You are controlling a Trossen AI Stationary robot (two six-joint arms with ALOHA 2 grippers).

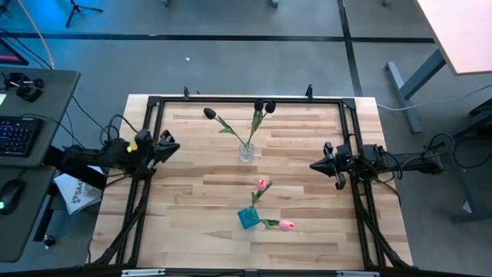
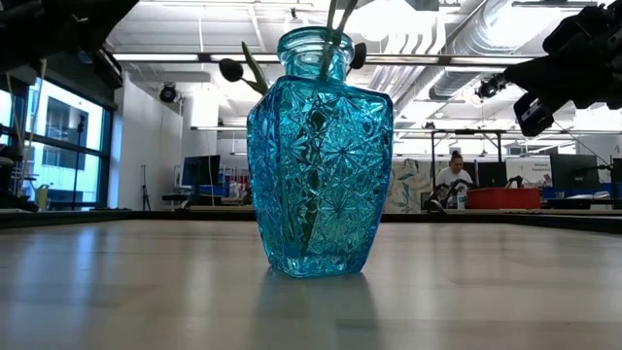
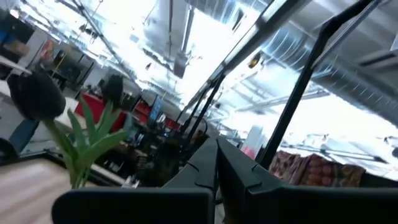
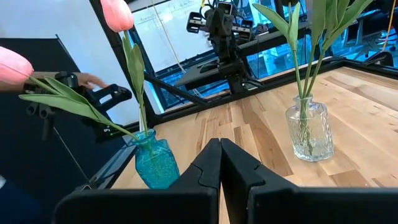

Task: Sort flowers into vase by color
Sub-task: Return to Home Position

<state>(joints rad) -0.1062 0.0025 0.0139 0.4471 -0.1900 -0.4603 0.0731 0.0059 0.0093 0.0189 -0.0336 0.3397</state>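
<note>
A clear glass vase (image 1: 246, 151) stands toward the table's far middle, and the stems of three dark tulips (image 1: 259, 105) stick into it. A blue cut-glass vase (image 1: 248, 218) stands nearer the near edge with the stems of two pink tulips (image 1: 262, 184) in it. The right wrist view shows both the blue vase (image 4: 152, 163) and the clear vase (image 4: 309, 127). My left gripper (image 1: 175, 148) hovers shut at the table's left side, and my right gripper (image 1: 314, 165) hovers shut at the right side. Each is well away from both vases.
A black metal frame (image 1: 246, 99) runs around the tabletop's edges. Bare wood lies between each gripper and the vases. A desk with a keyboard (image 1: 17, 135) stands left of the table. A person (image 2: 454, 180) sits far off in the room behind.
</note>
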